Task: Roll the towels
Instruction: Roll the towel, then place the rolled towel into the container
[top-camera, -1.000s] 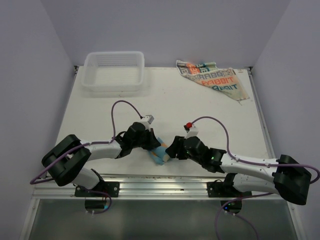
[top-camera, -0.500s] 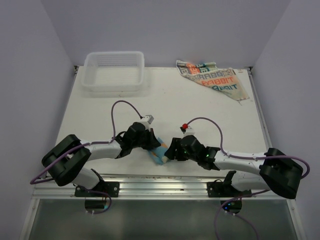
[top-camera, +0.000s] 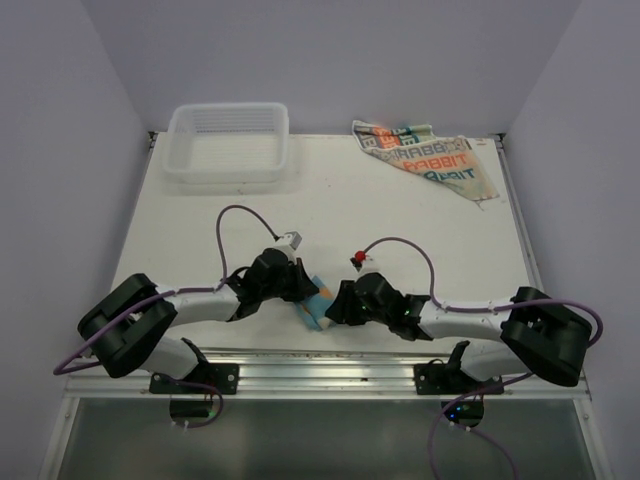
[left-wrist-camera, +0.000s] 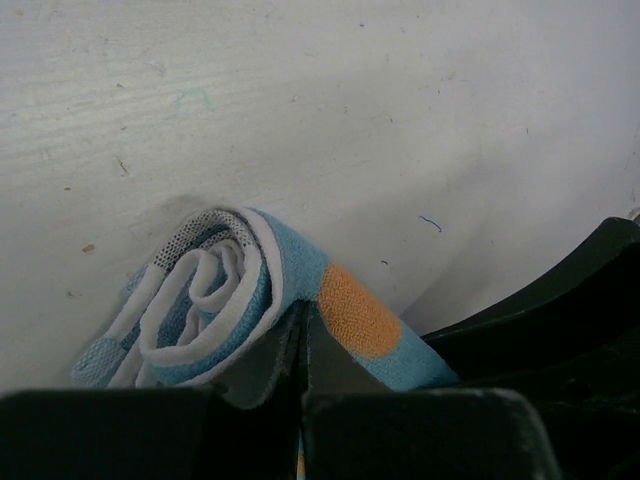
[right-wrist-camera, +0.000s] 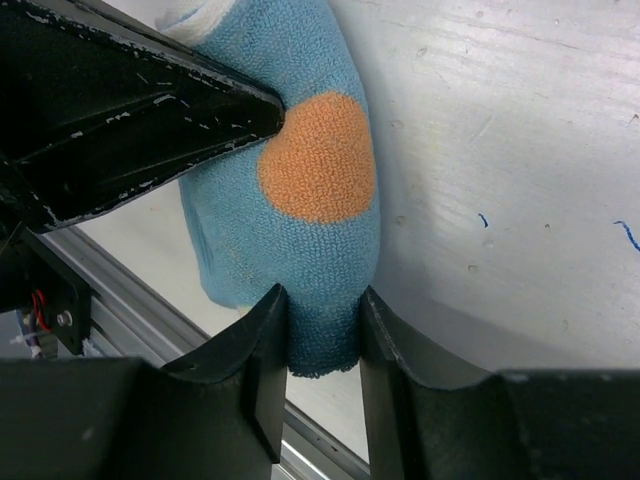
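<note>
- I see the left gripper (left-wrist-camera: 302, 325) pinched shut on the rolled blue towel (left-wrist-camera: 283, 268), well in front of the basket (top-camera: 228, 172).
- The right gripper (right-wrist-camera: 322, 305) clamps the roll's end.
- The cream towel (top-camera: 432, 160) lies right of the basket.

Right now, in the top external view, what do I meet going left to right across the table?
white slatted basket → left pincer → rolled blue towel → right pincer → cream RABBIT towel
</note>
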